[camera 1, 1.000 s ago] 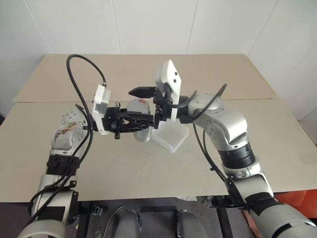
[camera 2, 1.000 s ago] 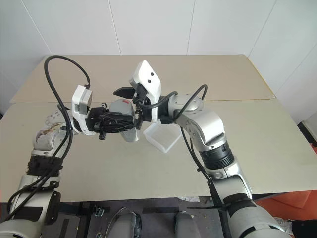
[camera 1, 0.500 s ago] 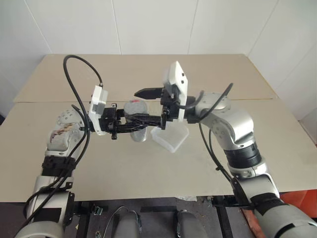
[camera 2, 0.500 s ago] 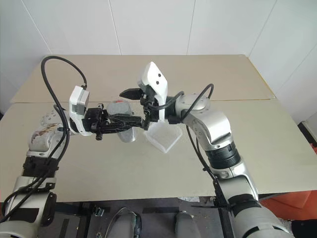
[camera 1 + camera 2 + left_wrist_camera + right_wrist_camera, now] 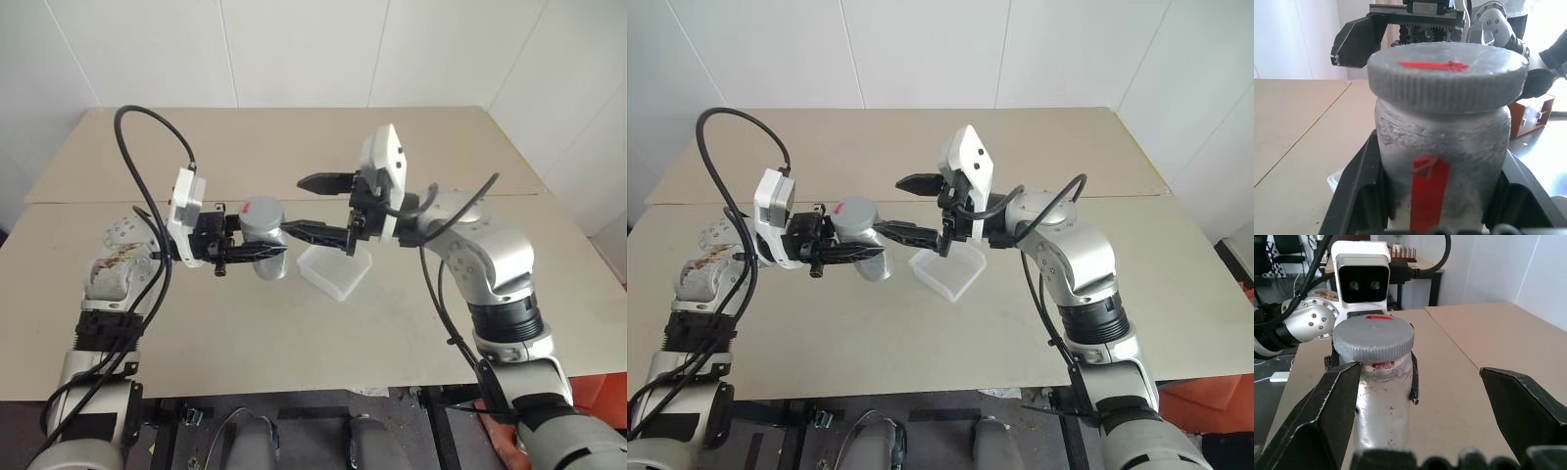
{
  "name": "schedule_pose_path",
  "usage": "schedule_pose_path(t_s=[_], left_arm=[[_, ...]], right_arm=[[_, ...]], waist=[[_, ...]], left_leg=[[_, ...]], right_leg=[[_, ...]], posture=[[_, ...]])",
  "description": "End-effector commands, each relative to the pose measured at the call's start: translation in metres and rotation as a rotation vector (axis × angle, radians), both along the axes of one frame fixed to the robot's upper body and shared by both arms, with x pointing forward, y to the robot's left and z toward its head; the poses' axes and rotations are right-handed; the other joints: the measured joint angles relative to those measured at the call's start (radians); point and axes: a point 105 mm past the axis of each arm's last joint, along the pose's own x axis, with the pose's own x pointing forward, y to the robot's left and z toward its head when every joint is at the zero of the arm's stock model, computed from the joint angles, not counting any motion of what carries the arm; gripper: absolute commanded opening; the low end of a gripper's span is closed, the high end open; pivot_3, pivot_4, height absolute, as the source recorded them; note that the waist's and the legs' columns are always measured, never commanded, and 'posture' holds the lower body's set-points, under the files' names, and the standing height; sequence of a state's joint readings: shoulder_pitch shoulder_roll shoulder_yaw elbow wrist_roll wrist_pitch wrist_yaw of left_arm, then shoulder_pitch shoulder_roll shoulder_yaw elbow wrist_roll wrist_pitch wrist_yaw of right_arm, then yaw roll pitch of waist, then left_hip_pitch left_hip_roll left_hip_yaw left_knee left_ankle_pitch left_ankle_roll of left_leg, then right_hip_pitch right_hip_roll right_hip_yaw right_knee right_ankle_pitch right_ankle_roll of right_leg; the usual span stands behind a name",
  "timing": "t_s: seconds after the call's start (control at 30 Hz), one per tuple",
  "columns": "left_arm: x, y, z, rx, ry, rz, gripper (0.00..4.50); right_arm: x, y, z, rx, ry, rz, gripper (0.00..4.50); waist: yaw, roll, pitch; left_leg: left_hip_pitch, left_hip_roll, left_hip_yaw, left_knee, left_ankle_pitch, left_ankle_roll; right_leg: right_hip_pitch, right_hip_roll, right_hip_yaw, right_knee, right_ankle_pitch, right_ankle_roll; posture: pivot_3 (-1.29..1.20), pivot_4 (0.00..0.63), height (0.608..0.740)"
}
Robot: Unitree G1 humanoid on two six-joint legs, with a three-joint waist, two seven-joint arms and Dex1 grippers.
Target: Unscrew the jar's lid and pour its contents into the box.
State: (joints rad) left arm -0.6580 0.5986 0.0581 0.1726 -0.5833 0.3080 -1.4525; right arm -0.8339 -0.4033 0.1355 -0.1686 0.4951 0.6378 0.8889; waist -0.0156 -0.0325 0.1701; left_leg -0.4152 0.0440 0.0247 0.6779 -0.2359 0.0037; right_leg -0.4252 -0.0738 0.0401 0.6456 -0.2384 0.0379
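While beside lid [image 5: 262, 210], right claw [image 5: 312, 208] agape.

The jar [image 5: 1442, 147] is clear but looks frosted grey, with a red strip running down its side. Tiny brown bits [image 5: 1383, 404] fleck its inner wall. The lid [image 5: 1447, 73] is matt grey with a ribbed edge and a red mark across its top. The box [image 5: 335, 271] is translucent white. The worktop [image 5: 294, 333] is plain beige, split by a thin darker seam. The fingers [image 5: 1327, 406] of both grippers are black; the wrist camera housings [image 5: 184, 201] are white, and the arms are silver-grey with black cables.
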Motion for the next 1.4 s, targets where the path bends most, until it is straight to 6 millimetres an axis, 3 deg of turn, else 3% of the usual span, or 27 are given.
schedule_pose_path(t_s=[0.03,0.27,0.4,0.7,0.9,1.4], left_arm=[[-0.007,-0.003,0.011,-0.006,-0.049,-0.033,1.93],[-0.008,-0.002,0.009,-0.006,-0.044,-0.034,1.93],[-0.008,-0.002,0.007,-0.006,-0.038,-0.027,1.93],[-0.005,-0.006,0.006,-0.01,-0.038,-0.021,1.93],[-0.005,-0.007,0.004,-0.005,-0.034,-0.033,1.93],[-0.006,-0.008,0.003,-0.001,-0.037,-0.036,1.93]], right_arm=[[-0.007,-0.008,0.013,0.032,-0.047,-0.004,4.42],[-0.007,-0.016,0.009,0.007,-0.044,-0.025,4.42],[-0.019,-0.016,0.01,0.0,-0.038,0.025,4.42],[-0.037,0.003,0.018,0.019,-0.048,0.106,4.42],[-0.031,0.02,0.019,0.02,-0.054,0.09,4.42],[-0.026,0.038,0.019,0.012,-0.029,0.106,4.42]], waist=[[0.001,0.0,0.0],[0.0,0.0,0.0],[0.001,0.0,0.0],[0.0,0.0,0.0],[0.0,0.0,0.0],[0.0,0.0,0.0]], left_leg=[[0.0,0.0,0.0,0.0,0.0,0.0],[0.0,0.0,0.0,0.0,0.0,0.0],[0.0,0.0,0.0,0.0,0.0,0.0],[0.0,0.0,0.0,0.0,0.0,0.0],[0.0,0.0,0.0,0.0,0.0,0.0],[0.0,0.0,0.0,0.0,0.0,0.0]], right_leg=[[0.0,0.0,0.0,0.0,0.0,0.0],[0.0,0.0,0.0,-0.001,0.0,0.0],[0.0,0.0,0.0,-0.001,0.0,0.0],[0.0,0.0,0.0,-0.001,0.0,0.0],[0.0,0.0,0.0,-0.001,0.0,0.0],[0.0,0.0,0.0,0.0,0.0,0.0]], posture=[[0.0,0.15,0.74],[0.0,0.15,0.74],[0.0,0.15,0.74],[0.0,0.15,0.74],[0.0,0.15,0.74],[0.0,0.15,0.74]])
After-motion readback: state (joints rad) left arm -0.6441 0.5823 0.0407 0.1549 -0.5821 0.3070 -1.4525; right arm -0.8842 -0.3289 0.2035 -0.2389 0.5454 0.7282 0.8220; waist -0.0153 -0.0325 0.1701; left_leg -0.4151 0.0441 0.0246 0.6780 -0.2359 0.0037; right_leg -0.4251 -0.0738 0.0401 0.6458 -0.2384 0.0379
